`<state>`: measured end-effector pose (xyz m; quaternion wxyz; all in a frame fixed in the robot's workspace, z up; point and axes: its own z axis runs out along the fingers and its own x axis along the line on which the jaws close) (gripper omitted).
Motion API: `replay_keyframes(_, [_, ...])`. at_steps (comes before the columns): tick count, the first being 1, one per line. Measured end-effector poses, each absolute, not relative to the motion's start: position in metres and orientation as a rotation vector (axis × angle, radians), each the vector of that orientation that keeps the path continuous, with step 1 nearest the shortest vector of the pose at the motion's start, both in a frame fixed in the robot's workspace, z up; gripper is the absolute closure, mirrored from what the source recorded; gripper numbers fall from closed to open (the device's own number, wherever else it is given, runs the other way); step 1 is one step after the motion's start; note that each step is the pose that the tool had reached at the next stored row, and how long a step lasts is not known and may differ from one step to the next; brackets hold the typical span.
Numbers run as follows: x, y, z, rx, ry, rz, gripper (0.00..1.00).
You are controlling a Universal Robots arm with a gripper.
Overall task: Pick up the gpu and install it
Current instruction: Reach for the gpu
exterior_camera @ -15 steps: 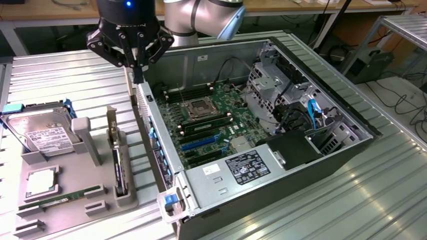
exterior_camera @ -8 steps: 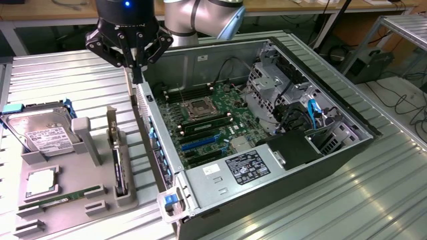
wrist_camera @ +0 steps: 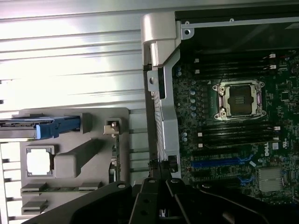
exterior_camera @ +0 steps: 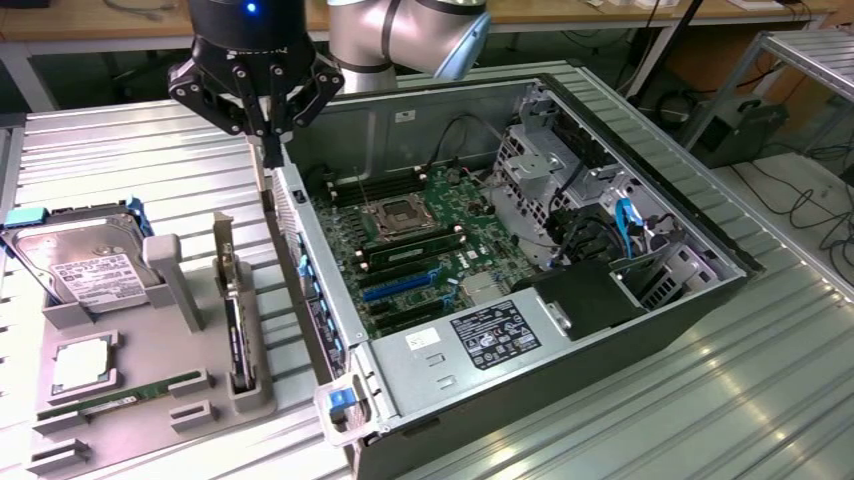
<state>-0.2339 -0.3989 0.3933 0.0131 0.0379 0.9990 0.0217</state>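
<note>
The gpu (exterior_camera: 236, 335) is a thin dark card standing on edge in a slot of the grey holder (exterior_camera: 154, 335) at the exterior view's left, with its silver bracket at the far end. In the wrist view the gpu (wrist_camera: 112, 129) shows edge-on beside the case wall. My gripper (exterior_camera: 271, 152) hangs above the open computer case's left wall, past the bracket end of the card and apart from it. Its fingers point down, shut with nothing between them. My gripper (wrist_camera: 159, 181) shows in the wrist view over that same wall.
The open computer case (exterior_camera: 627, 330) lies on its side with the motherboard (exterior_camera: 441, 255) and blue card slots (exterior_camera: 400, 287) exposed. The holder also carries a hard drive (exterior_camera: 80, 268), a processor chip (exterior_camera: 83, 365) and a green memory stick (exterior_camera: 114, 402). Ribbed metal table all around.
</note>
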Motion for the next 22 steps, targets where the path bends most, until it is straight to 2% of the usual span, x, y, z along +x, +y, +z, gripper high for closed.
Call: replay_keyframes(22, [-0.244,-0.399,0.393,0.118,3.112,0.068,0.89])
